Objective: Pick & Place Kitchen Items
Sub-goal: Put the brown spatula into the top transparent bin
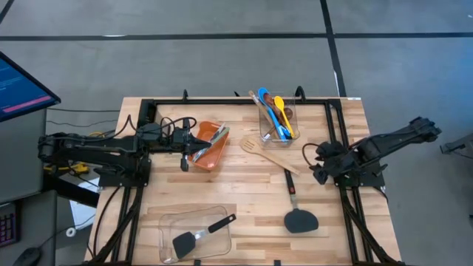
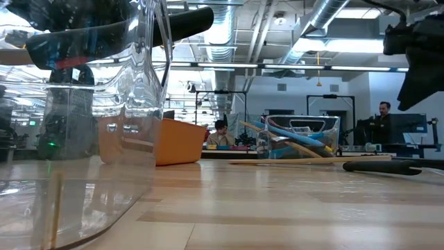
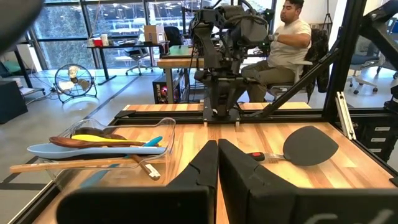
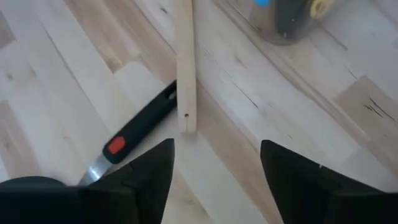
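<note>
My left gripper (image 1: 198, 142) is shut and empty, over the orange bin (image 1: 211, 148), which holds slim metal tools; its fingers (image 3: 205, 163) point toward the table's right. My right gripper (image 4: 214, 155) is open and empty, above the handle end of the wooden slotted turner (image 4: 185, 93) and the handle of a black spatula (image 4: 134, 137); it is right of centre in the high view (image 1: 316, 159). The turner (image 1: 270, 155) and this spatula (image 1: 298, 214) lie flat on the table. A clear container (image 1: 277, 114) at the far centre holds blue, yellow and wooden spoons.
A second clear container (image 1: 194, 236) at the near edge holds another black spatula. It fills the left of the low view (image 2: 104, 104). A black frame (image 1: 244, 102) runs along the table's far edge and sides. People sit in the room behind (image 3: 286, 37).
</note>
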Controlling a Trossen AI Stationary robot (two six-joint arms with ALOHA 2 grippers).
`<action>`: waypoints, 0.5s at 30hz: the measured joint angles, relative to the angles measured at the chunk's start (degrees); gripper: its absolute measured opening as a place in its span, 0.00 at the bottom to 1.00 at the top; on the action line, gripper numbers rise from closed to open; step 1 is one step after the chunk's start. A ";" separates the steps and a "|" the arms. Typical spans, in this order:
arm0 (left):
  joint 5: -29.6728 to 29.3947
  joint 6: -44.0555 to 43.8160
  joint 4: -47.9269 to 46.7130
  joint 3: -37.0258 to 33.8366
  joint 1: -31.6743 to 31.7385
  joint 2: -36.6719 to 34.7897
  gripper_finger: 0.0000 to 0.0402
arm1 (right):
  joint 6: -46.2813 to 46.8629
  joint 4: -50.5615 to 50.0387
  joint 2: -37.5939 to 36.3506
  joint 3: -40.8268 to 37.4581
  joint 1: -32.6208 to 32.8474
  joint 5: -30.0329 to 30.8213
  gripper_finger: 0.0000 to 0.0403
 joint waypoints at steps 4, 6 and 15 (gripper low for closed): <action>0.00 0.00 0.00 0.00 -0.01 0.00 0.00 | 0.09 0.62 3.39 0.00 0.00 0.02 0.54; 0.00 0.00 0.00 0.00 0.01 0.00 0.00 | 0.17 1.99 5.05 0.00 0.00 0.02 0.52; 0.00 0.00 0.00 0.00 -0.01 0.00 0.00 | 0.13 5.03 12.81 0.02 -0.48 0.00 0.51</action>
